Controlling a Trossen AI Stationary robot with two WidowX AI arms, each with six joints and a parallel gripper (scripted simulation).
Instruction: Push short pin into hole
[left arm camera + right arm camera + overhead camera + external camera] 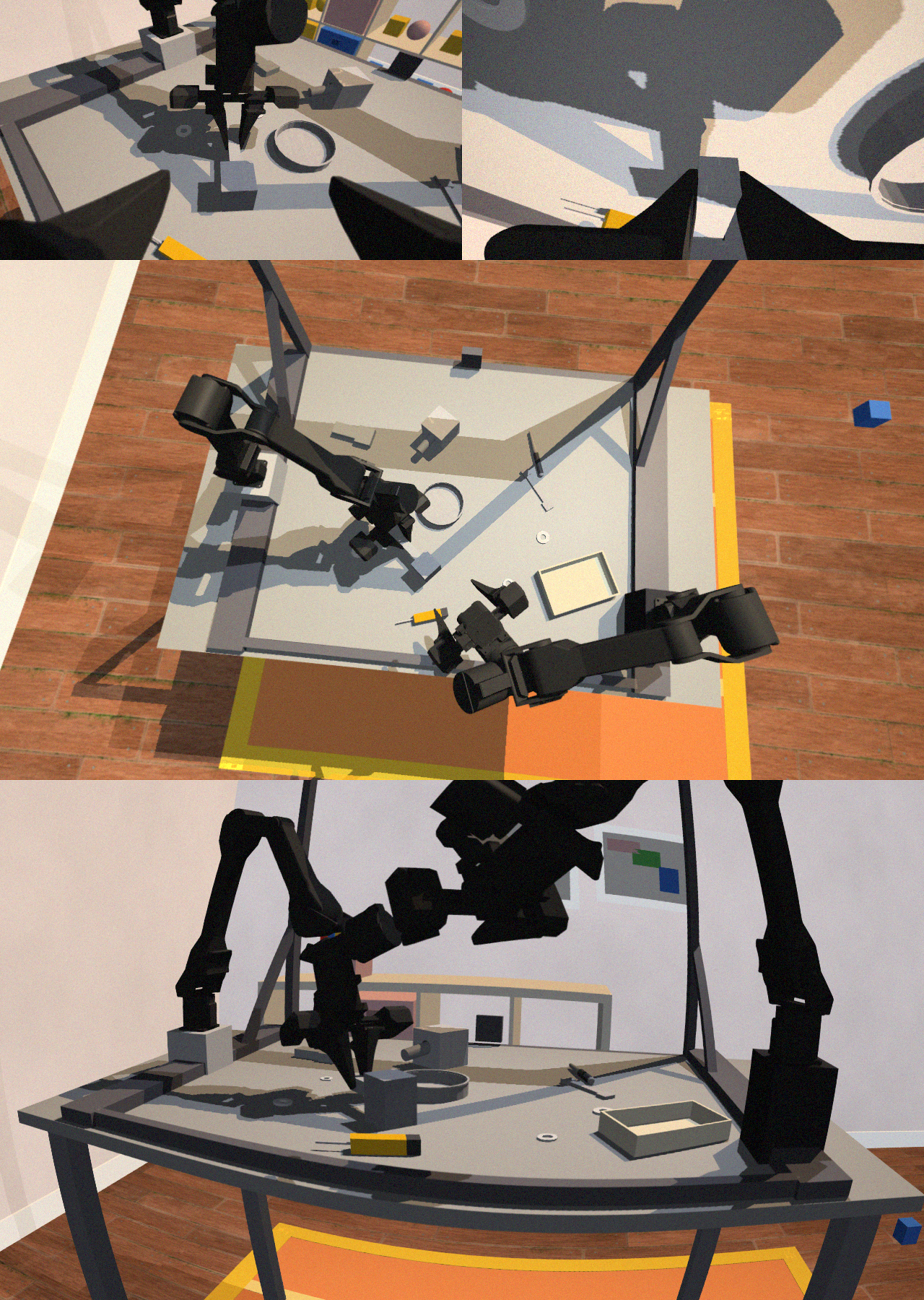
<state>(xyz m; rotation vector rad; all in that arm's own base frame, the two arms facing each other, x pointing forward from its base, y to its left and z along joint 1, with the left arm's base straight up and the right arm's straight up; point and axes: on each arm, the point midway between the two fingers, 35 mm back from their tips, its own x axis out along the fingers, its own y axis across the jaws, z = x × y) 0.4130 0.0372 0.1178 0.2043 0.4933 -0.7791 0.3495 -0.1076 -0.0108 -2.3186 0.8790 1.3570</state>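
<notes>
A grey block [426, 565] [390, 1100] [238, 176] stands upright near the middle of the table; its face with the empty hole is hidden. My right gripper [399, 541] [359, 1081] [233, 149], pointing down, is shut on the short grey pin [718, 180], held between its fingertips close behind the block. I cannot tell how the pin's end stands to the hole. My left gripper [455, 596] [249, 180] is open and empty, high above the front of the table. A second block [440, 425] [445, 1048] [355, 94] stands farther back with a pin [423, 447] [411, 1051] [317, 91] sticking out of it.
A grey ring [439, 526] [445, 1095] [326, 144] lies close beside the right gripper. A yellow-handled tool [426, 616] [377, 1144] [178, 249] lies in front of the block. A cream tray [609, 574] [681, 1137], small washers and a thin dark tool [535, 491] lie on the other side.
</notes>
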